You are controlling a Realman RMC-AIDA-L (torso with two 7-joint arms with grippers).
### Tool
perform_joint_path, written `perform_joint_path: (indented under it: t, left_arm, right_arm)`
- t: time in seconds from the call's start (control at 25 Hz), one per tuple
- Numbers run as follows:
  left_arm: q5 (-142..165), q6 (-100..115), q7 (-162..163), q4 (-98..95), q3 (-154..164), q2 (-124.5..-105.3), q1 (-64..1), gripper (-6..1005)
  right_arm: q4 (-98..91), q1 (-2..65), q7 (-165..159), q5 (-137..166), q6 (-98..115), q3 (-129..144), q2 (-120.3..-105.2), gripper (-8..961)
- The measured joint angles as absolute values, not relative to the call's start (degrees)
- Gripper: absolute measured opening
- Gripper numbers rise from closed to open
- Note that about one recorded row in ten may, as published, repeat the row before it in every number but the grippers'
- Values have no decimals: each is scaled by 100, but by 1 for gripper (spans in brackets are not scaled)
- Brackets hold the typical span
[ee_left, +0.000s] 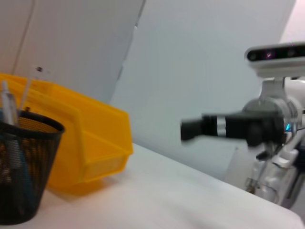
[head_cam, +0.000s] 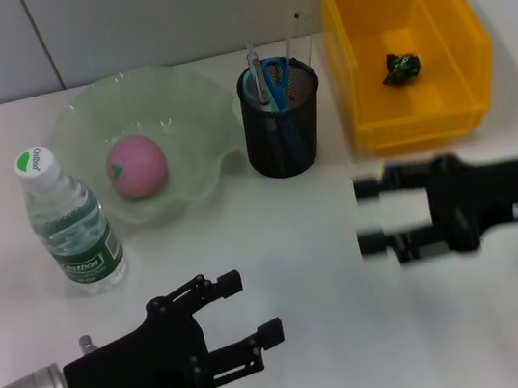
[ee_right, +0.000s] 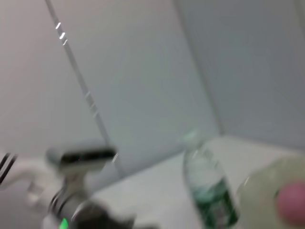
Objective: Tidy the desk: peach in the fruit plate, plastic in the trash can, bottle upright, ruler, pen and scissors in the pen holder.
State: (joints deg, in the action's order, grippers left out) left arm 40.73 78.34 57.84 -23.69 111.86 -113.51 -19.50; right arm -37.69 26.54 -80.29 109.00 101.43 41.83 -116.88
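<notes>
The pink peach [head_cam: 137, 166] lies in the pale green fruit plate [head_cam: 196, 101]. The bottle [head_cam: 72, 225] stands upright to the left of the plate; it also shows in the right wrist view [ee_right: 207, 191]. The black mesh pen holder [head_cam: 282, 122] holds the blue scissors [head_cam: 276, 76], the pen and the clear ruler; it also shows in the left wrist view [ee_left: 24, 171]. A dark crumpled piece of plastic [head_cam: 403, 67] lies in the yellow trash can [head_cam: 463, 22]. My left gripper [head_cam: 253, 307] is open and empty over the front of the desk. My right gripper [head_cam: 368, 216] is open and empty in front of the trash can.
The white desk [head_cam: 296, 247] runs to a pale wall at the back. The trash can also shows in the left wrist view [ee_left: 90, 138], with the right arm [ee_left: 228, 128] beyond it.
</notes>
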Motion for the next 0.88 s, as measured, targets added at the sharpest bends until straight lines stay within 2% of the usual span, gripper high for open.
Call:
perform_joint_path:
  t: [0.24, 0.68, 0.88]
  left_arm:
    - [4306, 8200, 6156, -2364, 10841, -11250, -1926, 844]
    - [5272, 8206, 6438, -2318, 10355, -11203, -2066, 844]
    - [5862, 8256, 6331, -2359, 9835, -11197, -2064, 844]
  right_arm:
    - [-3714, 2652, -7777, 11608, 10257, 4184, -11687, 804]
    - [-3561, 2689, -7663, 11680, 10243, 4323, -11626, 804]
    - [-3556, 2706, -7662, 11778, 10028, 4328, -11727, 804]
